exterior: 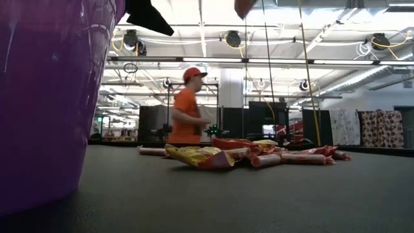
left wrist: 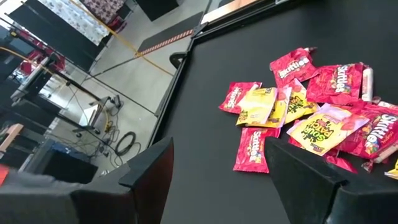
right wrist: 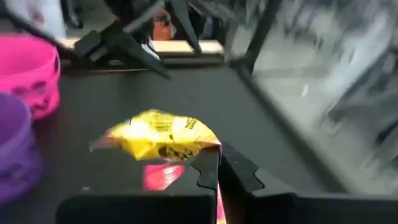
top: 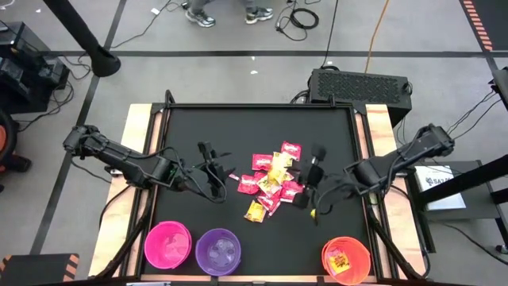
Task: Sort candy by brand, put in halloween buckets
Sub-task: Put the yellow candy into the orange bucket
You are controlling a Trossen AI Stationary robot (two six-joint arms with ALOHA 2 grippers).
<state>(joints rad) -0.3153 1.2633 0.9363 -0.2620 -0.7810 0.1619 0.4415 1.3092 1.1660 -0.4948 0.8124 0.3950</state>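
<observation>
The candy pile [top: 274,179] lies mid-table as red, magenta and yellow packets, also visible in the low view [exterior: 252,154] and the left wrist view [left wrist: 311,106]. The pink bucket [top: 167,244], the purple bucket [top: 218,251] and the orange-red bucket [top: 346,258] stand along the near edge. A yellow packet [top: 340,259] lies in the orange-red one. My left gripper [top: 213,173] hovers open just left of the pile, its fingers [left wrist: 149,177] wide apart. My right gripper [right wrist: 219,167] is at the pile's right side, shut on a yellow packet [right wrist: 158,138]. My right gripper pinches the yellow packet by one end [right wrist: 208,146] between its two shut fingertips [right wrist: 208,171]. The fingers point toward the table's left. The packet sticks out past the fingertips, roughly flat, and looks lifted off the table above a magenta packet [right wrist: 163,176].
The table has a raised frame [top: 167,107] around its black top. Bare black surface lies between the pile and the buckets. The purple bucket [exterior: 45,97] fills the low view's left side. A person in an orange shirt [exterior: 187,113] stands in the room beyond the table.
</observation>
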